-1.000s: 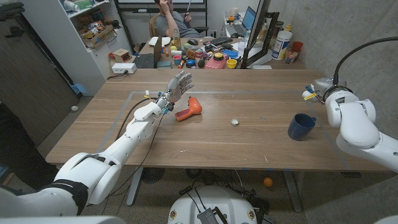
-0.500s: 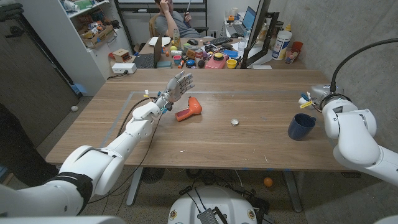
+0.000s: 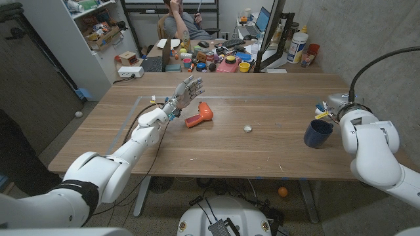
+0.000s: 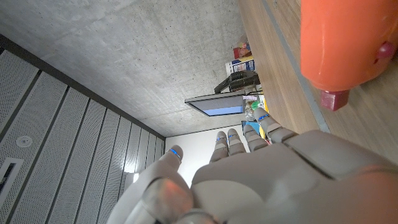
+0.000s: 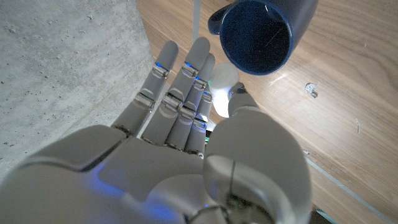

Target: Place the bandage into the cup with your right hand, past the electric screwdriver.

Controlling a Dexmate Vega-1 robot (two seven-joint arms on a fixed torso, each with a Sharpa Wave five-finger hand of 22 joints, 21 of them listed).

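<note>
Small silver thing on the tabletop point(image 3: 275, 147) between screwdriver point(image 3: 199, 115), cup point(image 3: 317, 133).

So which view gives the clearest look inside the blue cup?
The right wrist view: it looks straight into the blue cup, whose dark inside looks empty, just beyond the right hand. The head view shows the cup from the side, small, near the table's right edge. The left wrist view gives nothing of it.

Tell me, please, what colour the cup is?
Dark blue; the cup shows best in the right wrist view.
</note>
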